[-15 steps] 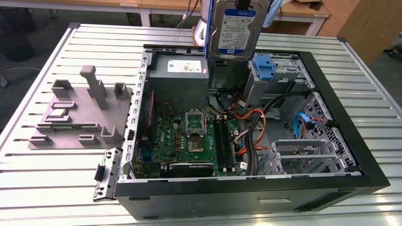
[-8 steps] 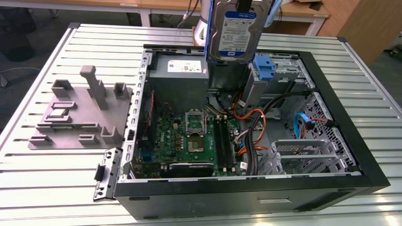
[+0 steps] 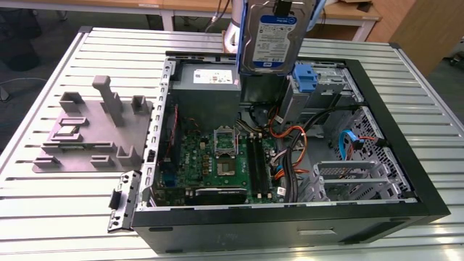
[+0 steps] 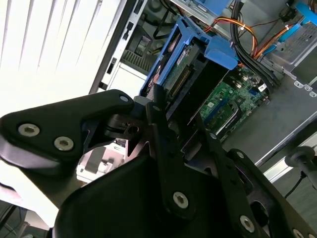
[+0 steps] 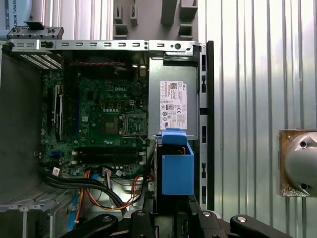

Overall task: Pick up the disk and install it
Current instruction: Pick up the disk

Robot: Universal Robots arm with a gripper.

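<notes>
Blue-bracketed, the disk (image 3: 270, 41) hung at the exterior view's upper centre, clamped in the hand (image 4: 177, 105), above the open computer case (image 3: 290, 231).

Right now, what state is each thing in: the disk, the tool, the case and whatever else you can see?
computer case: on its side, side panel off.
the disk: upright, held above the computer case, not yet installed.
the tool: shut on the disk.
power supply: seated in the computer case.
grey fixture: flat on the table, beside the computer case.
</notes>
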